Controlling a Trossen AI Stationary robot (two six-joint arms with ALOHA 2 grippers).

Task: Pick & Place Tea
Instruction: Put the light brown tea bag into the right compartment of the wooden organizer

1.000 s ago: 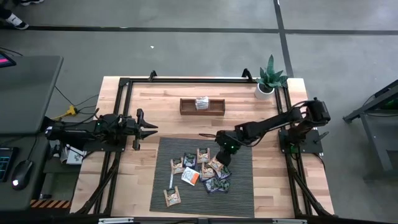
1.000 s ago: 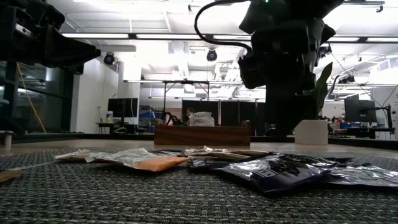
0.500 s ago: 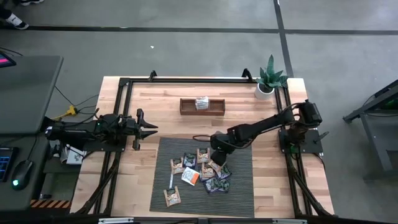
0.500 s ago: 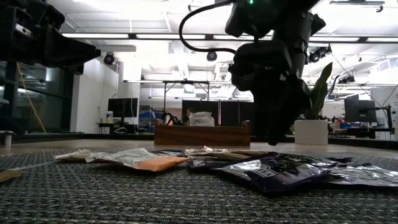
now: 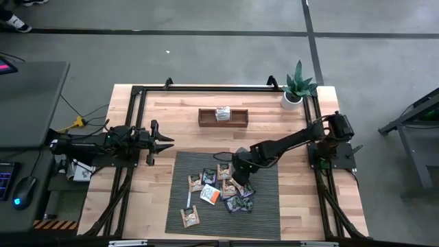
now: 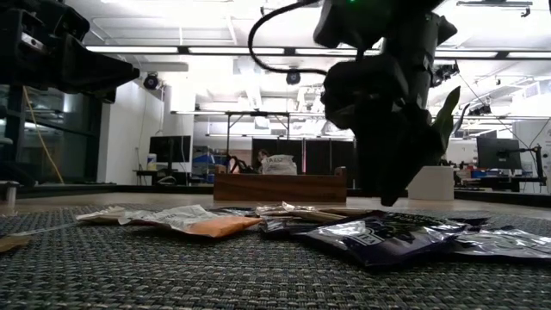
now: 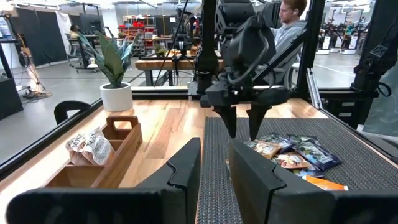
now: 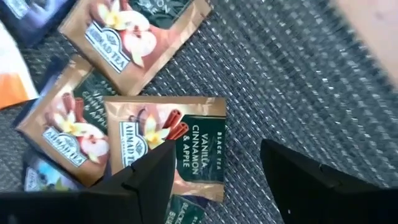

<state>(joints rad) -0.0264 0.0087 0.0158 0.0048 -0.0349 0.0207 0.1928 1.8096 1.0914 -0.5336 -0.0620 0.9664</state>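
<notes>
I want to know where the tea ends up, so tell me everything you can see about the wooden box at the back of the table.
The wooden box is a long, low, dark brown tray with a raised handle cut-out at its end. It sits flat on the light wood table, behind the dark mat, apart from both arms. A few crinkled packets lie inside it.

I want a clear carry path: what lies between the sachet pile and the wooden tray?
In the high view, only bare mat and bare tabletop lie between the sachets and wooden tray; the open right gripper hovers at the pile's far edge.
</notes>
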